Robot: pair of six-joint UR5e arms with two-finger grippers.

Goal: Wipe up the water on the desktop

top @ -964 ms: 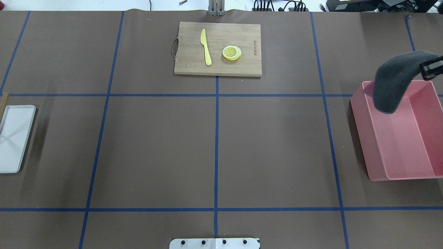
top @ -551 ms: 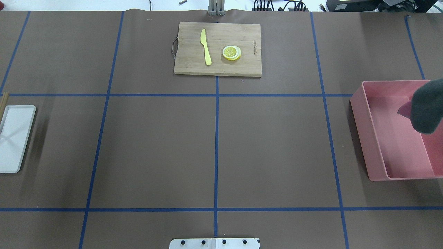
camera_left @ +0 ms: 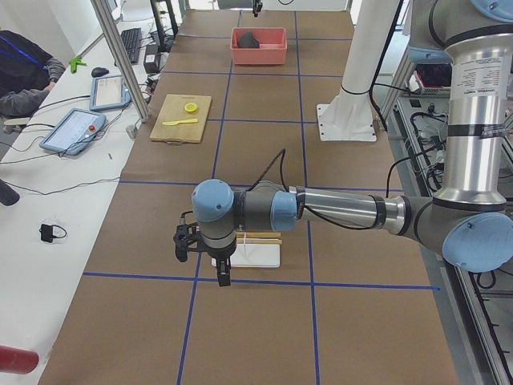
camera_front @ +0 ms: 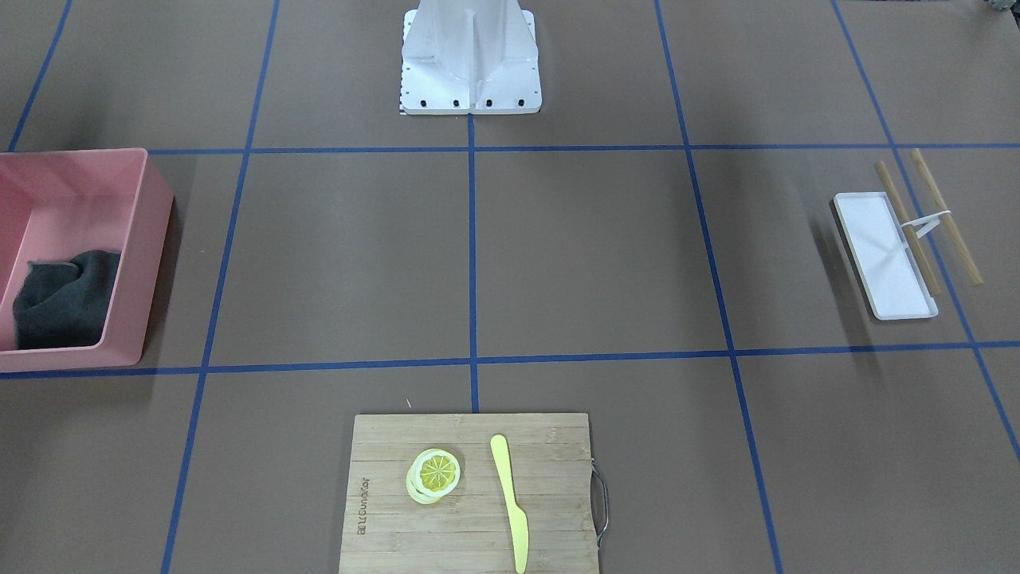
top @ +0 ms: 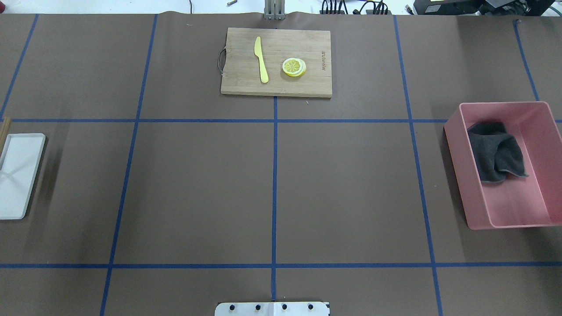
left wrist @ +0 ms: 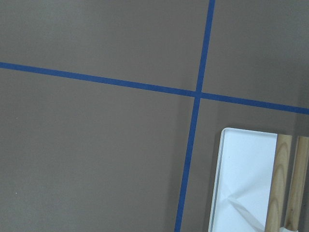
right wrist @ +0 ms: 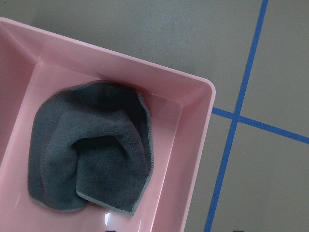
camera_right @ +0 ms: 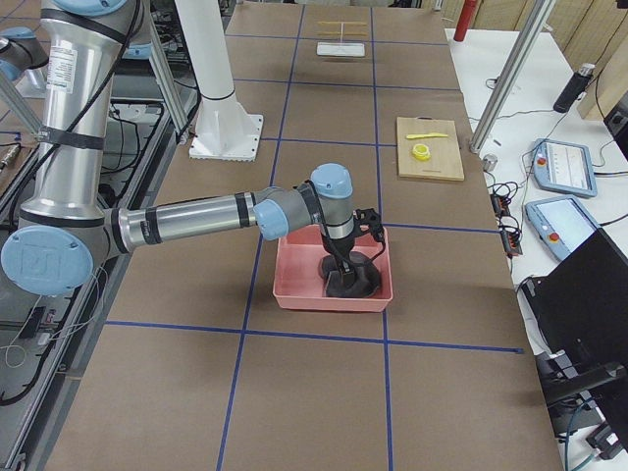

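Note:
The brown desktop (top: 197, 188) with blue tape lines shows no water that I can make out. A dark grey cloth (top: 496, 153) lies crumpled in the pink bin (top: 456, 166) at the right; it shows in the right wrist view (right wrist: 91, 154). My right gripper (camera_right: 351, 257) shows only in the exterior right and left views, over the bin and close above the cloth; it is open. My left gripper (camera_left: 204, 261) shows only in the exterior left view, hanging above the white tray (camera_left: 252, 255); its state cannot be told.
A bamboo cutting board (top: 276, 61) at the far middle holds a yellow knife (top: 261, 59) and lemon slices (top: 293, 67). The white tray (top: 17, 175) with chopsticks (camera_front: 944, 215) lies at the left edge. The robot base (camera_front: 470, 56) stands at the near middle.
The cloth hung from the right gripper over the bin, moved lower and to the right, and now lies loose in the bin. The gripper has left the overhead view.

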